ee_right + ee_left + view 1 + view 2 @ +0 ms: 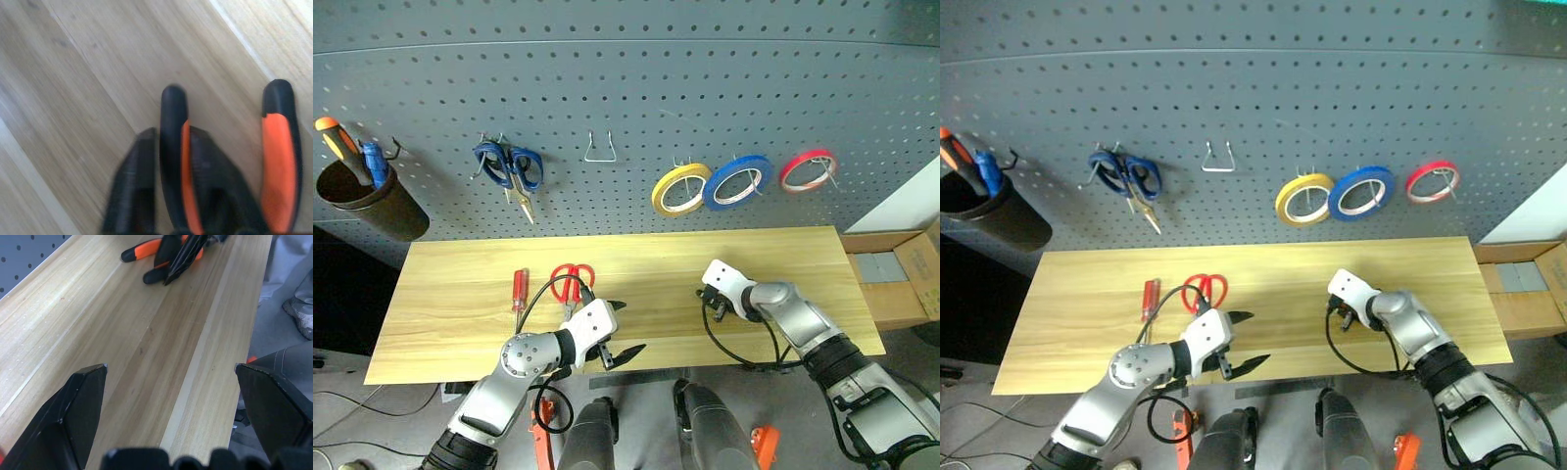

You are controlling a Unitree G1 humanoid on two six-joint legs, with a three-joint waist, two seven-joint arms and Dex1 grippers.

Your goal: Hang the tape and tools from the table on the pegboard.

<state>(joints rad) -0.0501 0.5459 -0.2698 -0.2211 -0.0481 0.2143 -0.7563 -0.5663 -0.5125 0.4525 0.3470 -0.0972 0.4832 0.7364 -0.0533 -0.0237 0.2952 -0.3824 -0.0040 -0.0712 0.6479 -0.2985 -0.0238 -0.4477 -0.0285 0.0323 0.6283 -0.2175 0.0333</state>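
On the pegboard [626, 88] the yellow tape [680, 189] hangs from a hook. A red-handled screwdriver [520, 289] and red-handled scissors [573, 282] lie on the left half of the wooden table [803, 257]. The orange-and-black pliers [142, 249] lie flat right of the middle. My right gripper [713, 308] is down on them, its fingers slightly parted along either side of one handle [173, 142]. The other handle [279, 161] lies free beside them. My left gripper [631, 327] hovers wide open and empty near the front edge, just right of the scissors.
Blue-handled scissors [509, 166], a blue tape ring [737, 182] and a red ring [808, 169] hang on the board, with a bare wire hook [599, 149] between them. A dark cup [372, 201] with screwdrivers hangs far left. Cardboard boxes [901, 274] stand past the table's right end.
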